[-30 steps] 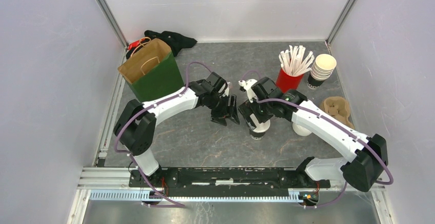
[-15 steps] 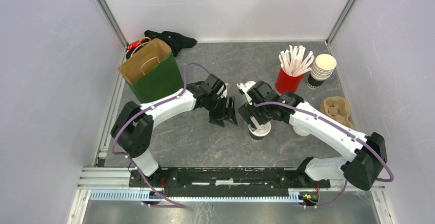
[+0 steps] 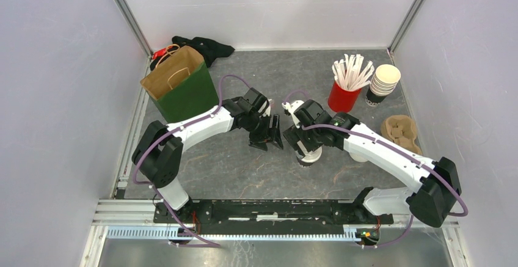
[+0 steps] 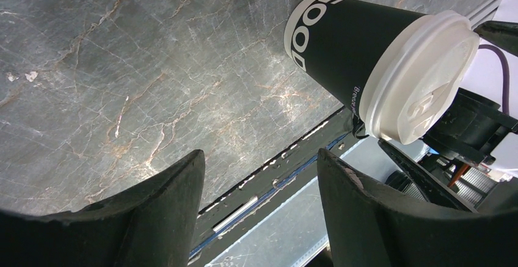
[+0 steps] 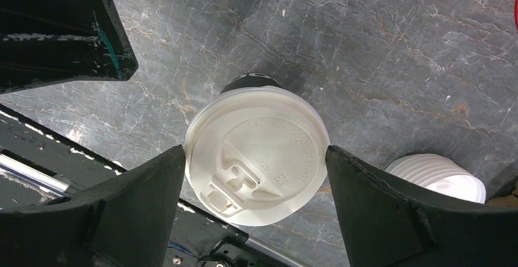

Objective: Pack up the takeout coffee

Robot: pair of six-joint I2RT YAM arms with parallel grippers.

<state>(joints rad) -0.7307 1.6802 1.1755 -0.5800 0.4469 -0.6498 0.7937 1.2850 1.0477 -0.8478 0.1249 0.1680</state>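
Note:
One takeout coffee (image 3: 309, 156), a dark paper cup with a white lid, stands upright on the grey table (image 3: 232, 163) between the two arms. My right gripper (image 3: 305, 143) hangs over it from above. In the right wrist view the lid (image 5: 256, 157) fills the space between the jaws, and both fingertips (image 5: 174, 163) sit right at its rim with no gap showing. The right gripper (image 5: 255, 149) is open wide around the cup. My left gripper (image 3: 269, 140) is open and empty just left of the cup. The left wrist view has the cup (image 4: 342, 41) up and right of the left gripper (image 4: 259, 154).
A green paper bag (image 3: 180, 84) stands open at the back left, with black cloth (image 3: 204, 48) behind it. At the back right are a red cup of stirrers (image 3: 345, 93) and stacked lidless cups (image 3: 383, 84). A cardboard carrier (image 3: 401, 129) and white lids (image 3: 358, 155) lie right.
My right gripper has shifted a little left and settled over the cup, its jaws narrowing slightly toward the lid. The left gripper has edged back slightly and stays open.

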